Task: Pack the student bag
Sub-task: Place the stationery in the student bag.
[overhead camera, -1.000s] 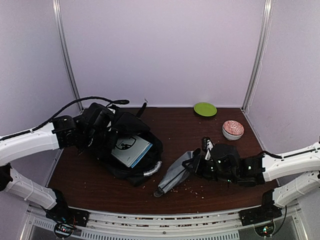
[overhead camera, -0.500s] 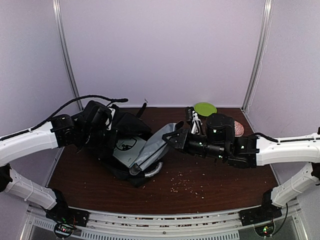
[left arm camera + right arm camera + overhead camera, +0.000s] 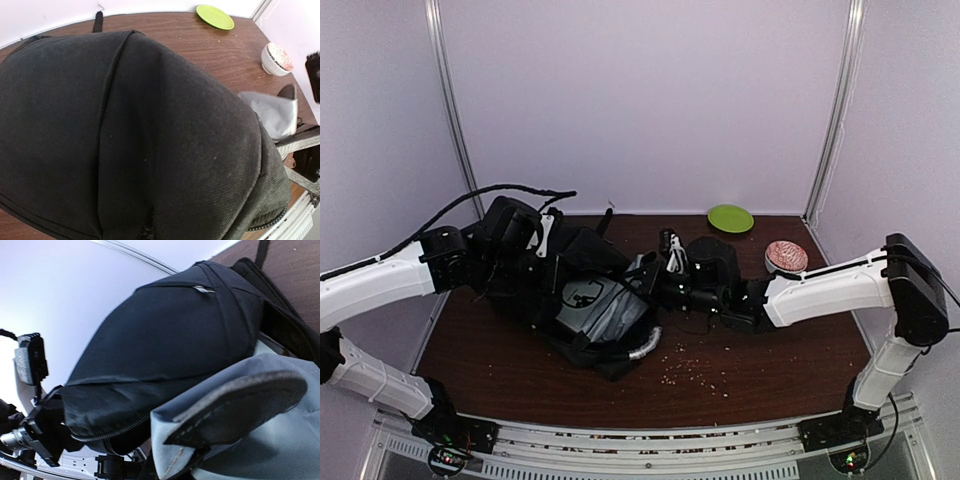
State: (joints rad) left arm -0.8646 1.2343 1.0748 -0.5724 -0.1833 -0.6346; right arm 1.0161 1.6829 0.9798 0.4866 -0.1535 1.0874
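Observation:
The student bag (image 3: 565,262) lies open on the left half of the table, a white book (image 3: 582,293) inside it and its grey-white handle (image 3: 642,346) at the front. My left gripper (image 3: 542,238) is shut on the bag's top flap and holds it up; black fabric (image 3: 125,130) fills the left wrist view and hides the jaws. My right gripper (image 3: 656,278) is at the bag's mouth, shut on a grey zip pouch (image 3: 612,314) that lies partly inside the bag on the book. The right wrist view shows the pouch (image 3: 280,440) under the raised flap (image 3: 165,335).
A green plate (image 3: 730,217) lies at the back of the table. A patterned bowl (image 3: 786,258) stands at the right. Crumbs (image 3: 695,368) are scattered on the brown table in front of the bag. Plate (image 3: 215,16) and bowl (image 3: 277,57) also show in the left wrist view.
My right gripper lifted the grey pouch from the table's front middle and carried it left into the bag's mouth. The left gripper kept holding the flap up.

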